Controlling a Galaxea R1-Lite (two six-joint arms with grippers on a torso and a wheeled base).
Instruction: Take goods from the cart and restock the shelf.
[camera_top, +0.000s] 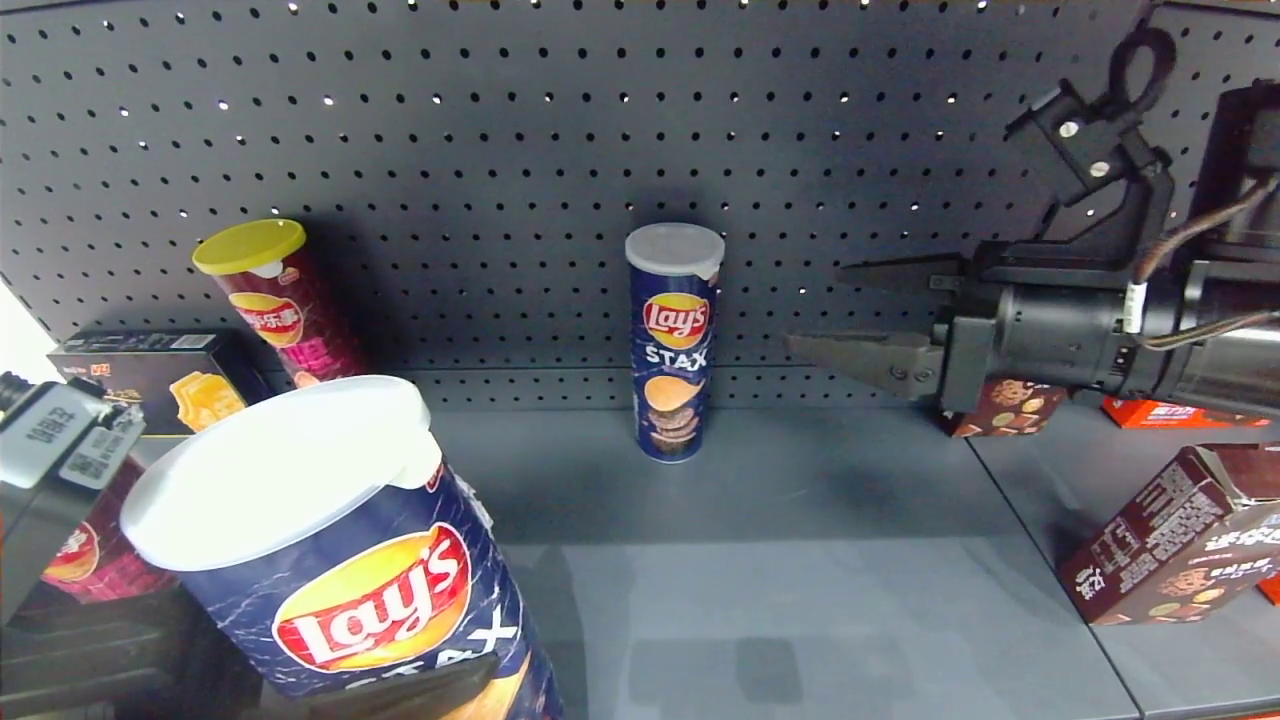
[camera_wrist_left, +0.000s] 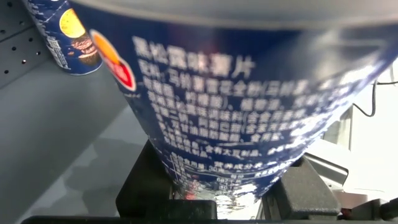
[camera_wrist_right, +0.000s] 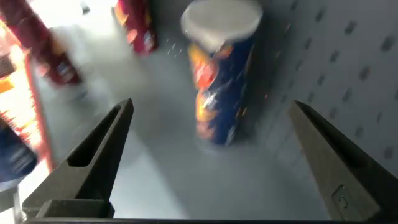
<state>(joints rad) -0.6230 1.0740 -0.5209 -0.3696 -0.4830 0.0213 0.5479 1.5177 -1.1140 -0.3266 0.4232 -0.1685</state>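
A blue chip can (camera_top: 672, 345) with a grey-white lid stands upright on the grey shelf (camera_top: 800, 560), close to the pegboard; it also appears ahead of the right fingers as the blue chip can (camera_wrist_right: 221, 87). My right gripper (camera_top: 838, 312) hovers open to the right of it, fingers pointing at it, nothing between them. A second blue chip can (camera_top: 330, 550) tilts at the lower left. My left gripper is shut on that second can (camera_wrist_left: 249, 118) around its middle, the fingers (camera_wrist_left: 308, 193) pressing its sides. The standing can (camera_wrist_left: 65, 37) sits farther off.
A maroon can (camera_top: 280, 300) with a yellow lid leans at the back left beside a black box (camera_top: 150, 375). Brown cookie boxes (camera_top: 1170, 540) and an orange box (camera_top: 1180, 412) lie on the right shelf section. The pegboard (camera_top: 600, 130) closes the back.
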